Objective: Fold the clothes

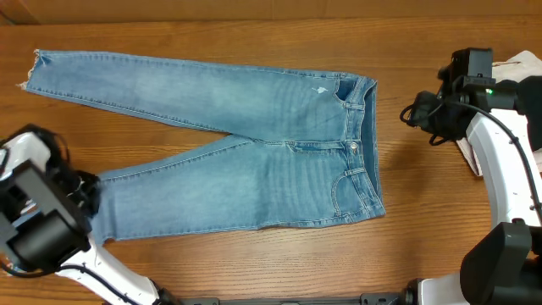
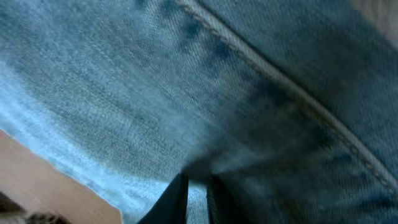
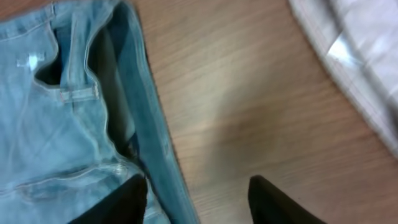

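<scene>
The light-blue jeans (image 1: 254, 144) lie flat on the wooden table, waistband to the right, two legs spread to the left. My left gripper (image 1: 89, 199) is on the lower part of the near leg. In the left wrist view its fingers (image 2: 196, 183) are pinched on the denim (image 2: 217, 87). My right gripper (image 1: 421, 114) hovers just right of the waistband. In the right wrist view it is open (image 3: 198, 183), with one finger over the jeans' waistband edge (image 3: 134, 106) and the other over bare wood.
An off-white garment (image 1: 518, 63) lies at the right edge of the table, behind the right arm, and shows in the right wrist view (image 3: 354, 56). Bare wood (image 1: 254, 263) surrounds the jeans.
</scene>
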Tool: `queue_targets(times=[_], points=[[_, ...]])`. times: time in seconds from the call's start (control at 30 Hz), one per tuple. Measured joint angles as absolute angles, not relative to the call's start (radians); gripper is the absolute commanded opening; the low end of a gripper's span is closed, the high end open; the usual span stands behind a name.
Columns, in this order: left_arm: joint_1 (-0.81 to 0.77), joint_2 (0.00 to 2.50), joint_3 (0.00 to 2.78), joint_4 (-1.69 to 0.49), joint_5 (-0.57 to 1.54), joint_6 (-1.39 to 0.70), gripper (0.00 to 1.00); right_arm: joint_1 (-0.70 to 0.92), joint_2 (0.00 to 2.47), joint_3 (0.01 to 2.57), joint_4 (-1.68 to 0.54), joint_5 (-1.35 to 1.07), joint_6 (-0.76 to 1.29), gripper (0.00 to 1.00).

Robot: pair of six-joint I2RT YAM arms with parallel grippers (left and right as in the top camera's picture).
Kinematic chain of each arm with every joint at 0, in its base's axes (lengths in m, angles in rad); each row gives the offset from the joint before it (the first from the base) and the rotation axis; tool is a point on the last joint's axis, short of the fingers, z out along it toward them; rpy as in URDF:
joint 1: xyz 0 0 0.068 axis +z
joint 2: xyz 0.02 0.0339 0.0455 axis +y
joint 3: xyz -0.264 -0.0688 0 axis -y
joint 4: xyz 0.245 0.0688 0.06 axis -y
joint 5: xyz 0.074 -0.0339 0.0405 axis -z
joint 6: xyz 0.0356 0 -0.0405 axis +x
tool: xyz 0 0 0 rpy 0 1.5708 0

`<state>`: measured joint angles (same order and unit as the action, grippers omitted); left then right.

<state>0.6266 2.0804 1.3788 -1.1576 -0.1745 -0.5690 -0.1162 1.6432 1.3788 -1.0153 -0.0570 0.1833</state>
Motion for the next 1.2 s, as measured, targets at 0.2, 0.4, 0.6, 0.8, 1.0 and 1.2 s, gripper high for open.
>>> queue_targets(times=[0.2,0.4,0.6,0.8,1.0,1.2], points=[[0.598,2.099,1.387,-1.147,-0.274,-0.579,0.18,-0.116,1.643,1.346,-1.085,-0.153,0.183,0.61],[0.597,2.108,1.401,-1.054,-0.413,-0.582,0.22,-0.116,1.643,1.297,-1.137,-0.249,0.183,0.64],[0.604,2.145,1.468,-1.073,-0.44,-0.582,0.25,-0.116,1.643,1.16,-1.126,-0.276,0.196,0.67],[0.617,2.179,1.57,-1.143,-0.332,-0.588,0.31,-0.116,1.644,1.0,-1.055,-0.292,0.255,0.67],[0.615,2.189,1.691,-1.201,-0.145,-0.546,0.3,-0.116,1.644,0.903,-1.009,-0.347,0.278,0.66],[0.615,2.189,1.712,-1.224,-0.083,-0.527,0.29,-0.116,1.644,0.858,-1.003,-0.38,0.284,0.47]])
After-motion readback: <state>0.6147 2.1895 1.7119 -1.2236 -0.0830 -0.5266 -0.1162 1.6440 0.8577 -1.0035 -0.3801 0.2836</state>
